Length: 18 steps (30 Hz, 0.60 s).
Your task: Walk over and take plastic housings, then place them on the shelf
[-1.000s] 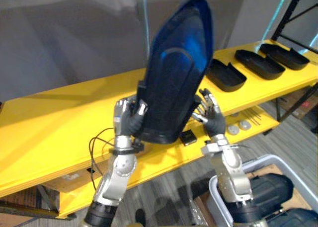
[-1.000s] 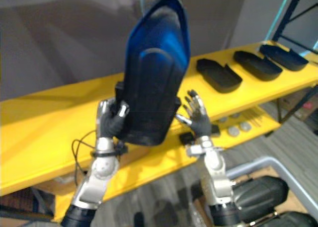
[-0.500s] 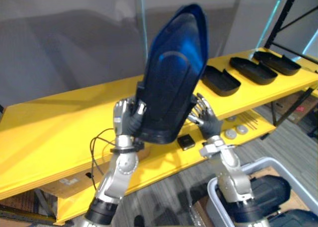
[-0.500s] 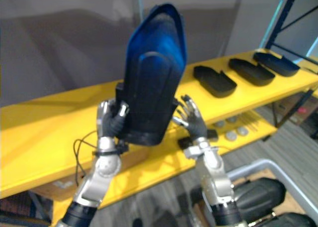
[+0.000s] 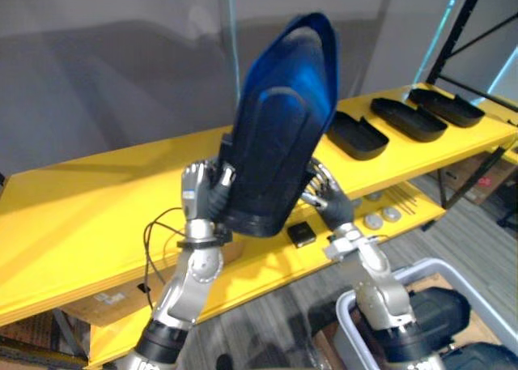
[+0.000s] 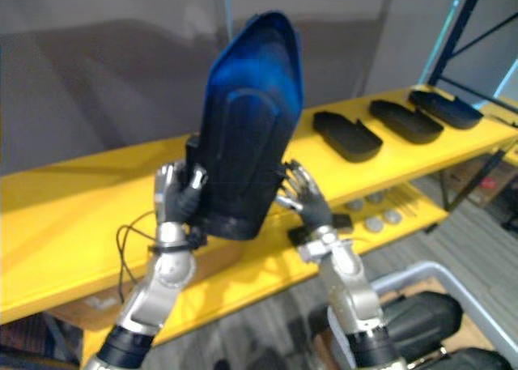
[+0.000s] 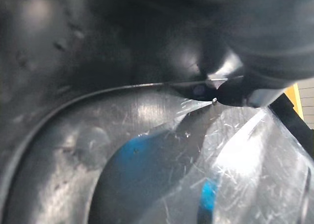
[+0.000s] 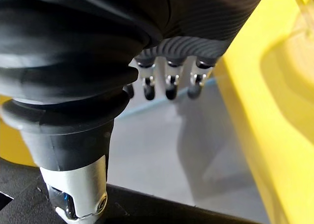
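Above the long yellow shelf board (image 5: pixel 73 208), the large dark-blue glossy plastic housing (image 5: pixel 283 143) stands upright, with the left hand (image 5: pixel 201 198) clenched on its lower rim and the right hand (image 5: pixel 328 202) loose-fingered at its opposite edge. It is likely light, stiff and slick, so support both lower edges.

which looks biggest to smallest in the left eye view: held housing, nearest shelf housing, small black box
1. held housing: by far the largest, though it is also closest to the camera, which enlarges it
2. nearest shelf housing
3. small black box on the lower shelf: clearly the smallest
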{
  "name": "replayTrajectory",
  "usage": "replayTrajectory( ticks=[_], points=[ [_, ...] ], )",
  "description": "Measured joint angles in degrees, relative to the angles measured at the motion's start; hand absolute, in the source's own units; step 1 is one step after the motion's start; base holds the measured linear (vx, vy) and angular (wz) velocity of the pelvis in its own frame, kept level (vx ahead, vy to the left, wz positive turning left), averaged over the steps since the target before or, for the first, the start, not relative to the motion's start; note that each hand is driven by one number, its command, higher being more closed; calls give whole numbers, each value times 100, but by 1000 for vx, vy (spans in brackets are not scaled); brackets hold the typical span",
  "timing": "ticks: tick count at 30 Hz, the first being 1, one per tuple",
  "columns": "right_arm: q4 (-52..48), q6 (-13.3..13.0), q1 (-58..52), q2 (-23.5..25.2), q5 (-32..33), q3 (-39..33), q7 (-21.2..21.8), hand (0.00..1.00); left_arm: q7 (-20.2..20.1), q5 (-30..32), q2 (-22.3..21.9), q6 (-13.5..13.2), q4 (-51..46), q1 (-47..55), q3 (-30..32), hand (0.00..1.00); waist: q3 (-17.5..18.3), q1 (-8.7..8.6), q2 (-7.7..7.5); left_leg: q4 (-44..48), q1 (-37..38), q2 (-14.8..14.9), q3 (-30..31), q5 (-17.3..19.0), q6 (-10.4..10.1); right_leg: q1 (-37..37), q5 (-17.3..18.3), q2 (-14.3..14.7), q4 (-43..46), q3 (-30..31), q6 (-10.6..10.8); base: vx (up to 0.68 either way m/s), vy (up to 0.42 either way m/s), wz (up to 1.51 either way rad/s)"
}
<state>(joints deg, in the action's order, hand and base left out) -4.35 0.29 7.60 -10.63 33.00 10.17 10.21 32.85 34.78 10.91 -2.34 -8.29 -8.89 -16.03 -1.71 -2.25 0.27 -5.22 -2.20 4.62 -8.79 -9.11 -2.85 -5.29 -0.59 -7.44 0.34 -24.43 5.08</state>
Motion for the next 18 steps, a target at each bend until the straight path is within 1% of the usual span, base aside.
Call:
replayTrajectory(
  ticks=[5, 9, 14, 18],
  points=[
    [-232, 5, -11, -17, 4, 34, 453, 0, 0, -6, -2, 2, 0, 1, 66, 100, 3, -2, -4, 0, 1, 30, -7, -4, -7, 2, -7, 30, -15, 12, -11, 0, 0, 0],
    [-238, 2, -12, -11, 7, 65, 637, 0, -6, -6, -2, 2, 36, 4, 80, 100, 5, -2, -5, 0, 0, 42, -9, -7, -12, 2, -9, 41, -29, 16, -14, 0, 0, 0],
    [-261, -4, -57, -11, 111, 92, 627, 0, -6, -15, -1, 2, 49, 14, 104, 100, 5, -2, -5, -1, 0, 46, -11, -6, -12, 1, -9, 45, -54, 20, -10, 0, 0, 0],
    [-441, -45, -261, 41, 62, 31, 457, 0, 9, -15, -13, -7, 71, 50, 129, 100, 5, -4, -5, -1, -4, 50, -21, -6, -13, 2, -16, 52, -47, 32, -13, 1, 0, -1]
  ],
)
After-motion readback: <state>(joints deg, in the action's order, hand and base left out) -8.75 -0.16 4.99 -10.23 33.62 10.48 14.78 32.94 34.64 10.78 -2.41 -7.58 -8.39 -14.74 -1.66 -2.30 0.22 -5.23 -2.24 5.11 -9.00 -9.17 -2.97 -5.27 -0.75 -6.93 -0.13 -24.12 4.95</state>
